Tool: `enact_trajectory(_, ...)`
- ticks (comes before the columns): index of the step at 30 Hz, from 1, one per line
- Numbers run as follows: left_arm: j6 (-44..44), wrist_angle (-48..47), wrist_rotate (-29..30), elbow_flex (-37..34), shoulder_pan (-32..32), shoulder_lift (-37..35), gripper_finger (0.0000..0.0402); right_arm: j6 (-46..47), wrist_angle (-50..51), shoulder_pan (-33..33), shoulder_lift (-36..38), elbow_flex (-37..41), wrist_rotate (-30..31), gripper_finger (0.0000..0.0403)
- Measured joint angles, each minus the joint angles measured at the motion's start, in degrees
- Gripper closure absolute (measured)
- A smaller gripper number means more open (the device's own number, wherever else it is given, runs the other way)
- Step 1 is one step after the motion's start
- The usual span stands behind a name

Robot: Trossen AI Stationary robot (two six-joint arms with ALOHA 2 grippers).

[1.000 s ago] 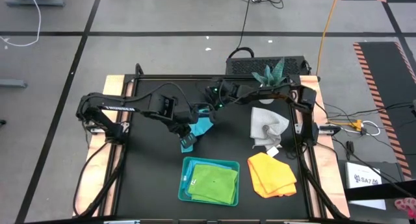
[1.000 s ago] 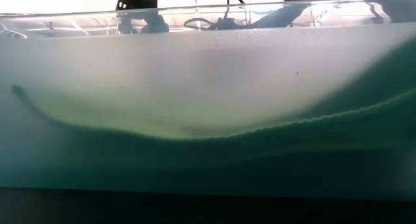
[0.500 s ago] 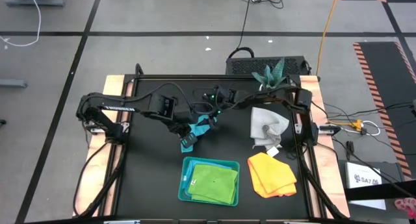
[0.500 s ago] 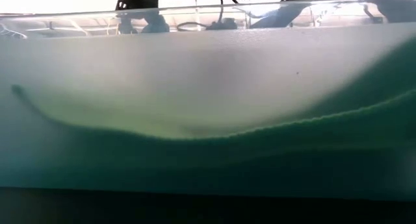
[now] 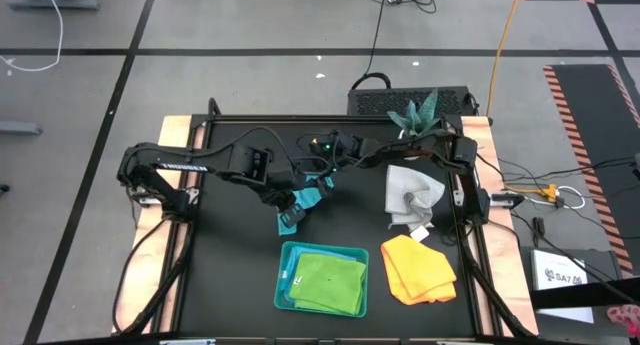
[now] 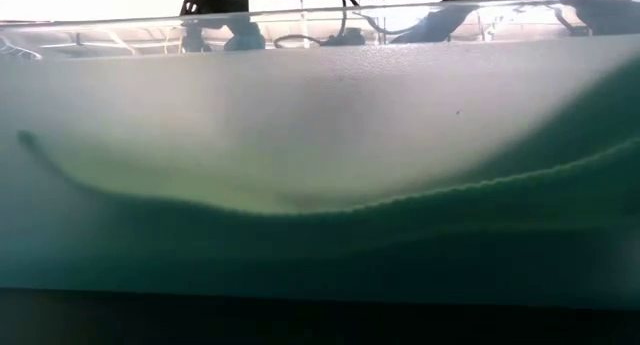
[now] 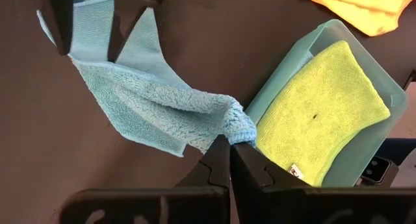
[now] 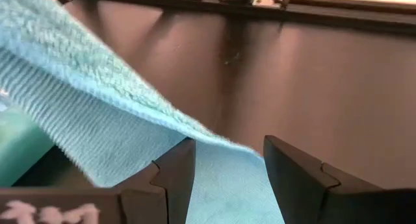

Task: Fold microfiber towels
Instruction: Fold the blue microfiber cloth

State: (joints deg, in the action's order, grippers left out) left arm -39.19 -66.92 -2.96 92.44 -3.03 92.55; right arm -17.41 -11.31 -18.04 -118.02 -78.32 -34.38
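I am pinching one corner of a turquoise blue microfiber towel [image 7: 156,100] between the closed fingers of my left gripper [image 7: 229,148], lifting that corner well above the black table [image 5: 230,265]. The cloth is sagging away from my fingertips in a loose, drooping band, so I am judging it very light, soft and floppy, with a fluffy pile that should grip well rather than slip.

My right gripper [image 8: 224,160] is reaching in from the far side of the same towel with its fingers partly open, the cloth's edge crossing between them but not yet clamped. The best hold, I judge, is a corner or hem, where the fabric is thin enough to pinch.

Just beside my left gripper, a teal rectangular plastic tray [image 7: 338,165] is holding a folded lime green microfiber towel [image 7: 322,113]. Beyond the tray, a yellow-orange towel [image 5: 418,269] is lying, and near my right arm, a pale grey-white towel [image 5: 412,193]. A second turquoise towel [image 5: 415,115] is lying in the tray, under the green one.
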Motion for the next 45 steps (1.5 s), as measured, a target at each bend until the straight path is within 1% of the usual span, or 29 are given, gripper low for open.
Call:
enact_trajectory(7,-0.4,0.0,0.0,0.0,0.0,0.0,0.0398,-2.1,-0.5,1.9,0.0,0.0,-0.4,0.0231)
enact_trajectory(15,-0.4,0.1,0.0,0.0,0.0,0.0,0.0398,-3.2,-1.3,2.7,-0.1,0.0,-0.2,0.0253)
enact_trajectory(18,-0.3,0.1,0.0,0.0,0.0,0.0,0.0399,-3.3,-1.3,2.7,-0.1,0.0,0.4,0.0287)
enact_trajectory(19,-0.2,0.0,0.1,0.0,0.0,0.0,0.0397,-3.3,-1.1,2.7,-0.1,0.0,1.0,0.0306)
enact_trajectory(22,0.4,0.0,1.2,0.0,0.0,0.0,0.0396,-3.3,0.1,2.5,-0.1,0.0,1.6,0.0377)
enact_trajectory(23,0.5,-0.2,1.8,0.0,0.0,0.0,0.0398,-3.4,1.0,2.2,-0.1,0.0,1.8,0.0389)
enact_trajectory(24,1.0,-0.4,2.3,0.0,0.0,0.0,0.0399,-3.4,2.1,1.9,0.1,0.0,2.6,0.0393)
enact_trajectory(28,3.5,-1.8,6.8,0.0,0.3,0.0,0.0398,-6.1,9.9,-0.4,2.1,0.0,7.2,0.04)
enact_trajectory(30,4.3,-3.2,7.9,0.0,1.0,0.1,0.0399,-8.1,13.7,-1.5,3.7,-0.1,8.9,0.0401)
enact_trajectory(33,5.8,-6.0,8.9,0.0,2.2,0.1,0.0399,-9.2,19.6,-3.1,6.3,-0.1,9.1,0.0402)
enact_trajectory(35,7.4,-7.1,9.8,0.0,3.0,0.1,0.0399,-9.3,21.3,-4.1,8.0,-0.1,9.6,0.0402)
enact_trajectory(37,9.0,-6.9,11.7,0.0,4.0,0.1,0.04,-9.4,22.6,-5.0,10.1,-0.1,11.5,0.0402)
enact_trajectory(39,10.6,-6.6,15.3,0.0,5.3,0.1,0.0399,-10.2,22.8,-5.5,11.9,-0.1,13.4,0.0402)
enact_trajectory(42,12.8,-5.8,22.4,0.0,7.5,0.1,0.04,-11.7,23.1,-5.8,15.1,0.0,16.8,0.0402)
enact_trajectory(45,16.3,-3.7,28.5,0.0,10.5,0.1,0.0399,-15.3,22.7,-6.2,18.6,0.0,22.0,0.0402)
